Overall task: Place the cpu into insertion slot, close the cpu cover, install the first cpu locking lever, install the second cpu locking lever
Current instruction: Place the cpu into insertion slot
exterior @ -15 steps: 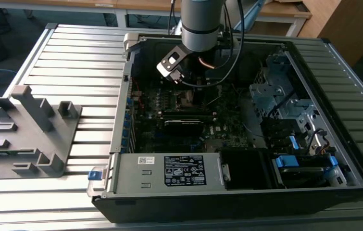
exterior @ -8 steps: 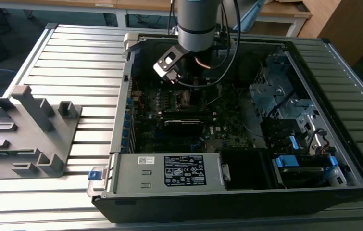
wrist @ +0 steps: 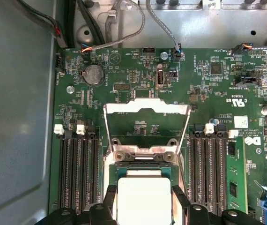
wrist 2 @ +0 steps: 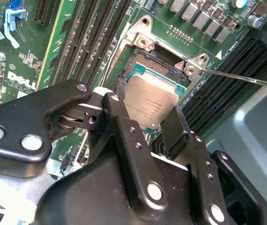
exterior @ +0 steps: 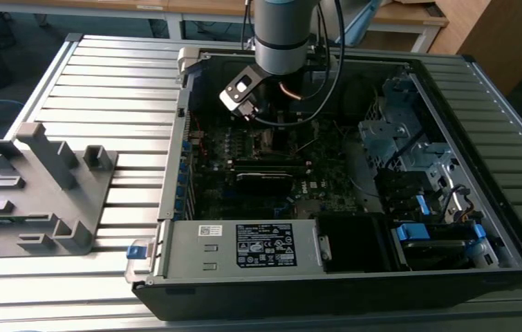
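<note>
- The claw point(wrist: 144, 199) is gripping the cpu point(wrist 2: 151, 98) by two opposite edges, its fingers parted just that wide.
- The cpu is hanging right over the insertion slot point(wrist 2: 148, 58).
- The cpu cover point(wrist: 119, 108) is standing flipped open, and memory slots point(wrist: 77, 173) are crowding both sides.

1. The pincer point(wrist: 144, 196) clamps the cpu point(wrist: 144, 206) by two opposite edges, its grey top facing the camera, directly over the insertion slot point(wrist: 145, 161).
2. The cpu cover point(wrist: 146, 111) stands raised open at the slot's hinge edge.
3. Black memory slots point(wrist: 77, 173) flank the insertion slot on both sides.
4. A coin cell battery point(wrist: 92, 74) sits beyond the cover, well apart from the slot.
</note>
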You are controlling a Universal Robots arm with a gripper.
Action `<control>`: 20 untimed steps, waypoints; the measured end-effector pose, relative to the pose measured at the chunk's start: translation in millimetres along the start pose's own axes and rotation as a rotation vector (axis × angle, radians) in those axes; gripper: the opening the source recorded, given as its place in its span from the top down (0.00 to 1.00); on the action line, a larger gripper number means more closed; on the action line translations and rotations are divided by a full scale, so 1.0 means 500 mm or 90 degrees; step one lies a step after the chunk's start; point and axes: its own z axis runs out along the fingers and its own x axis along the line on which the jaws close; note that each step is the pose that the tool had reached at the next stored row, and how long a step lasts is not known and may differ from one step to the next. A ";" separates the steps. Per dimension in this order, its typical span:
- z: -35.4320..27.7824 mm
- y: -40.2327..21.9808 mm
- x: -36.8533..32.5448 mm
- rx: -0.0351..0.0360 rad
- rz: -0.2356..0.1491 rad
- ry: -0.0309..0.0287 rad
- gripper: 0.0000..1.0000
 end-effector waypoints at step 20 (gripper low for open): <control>0.014 -0.007 -0.001 -0.0001 0.001 0.0001 0.46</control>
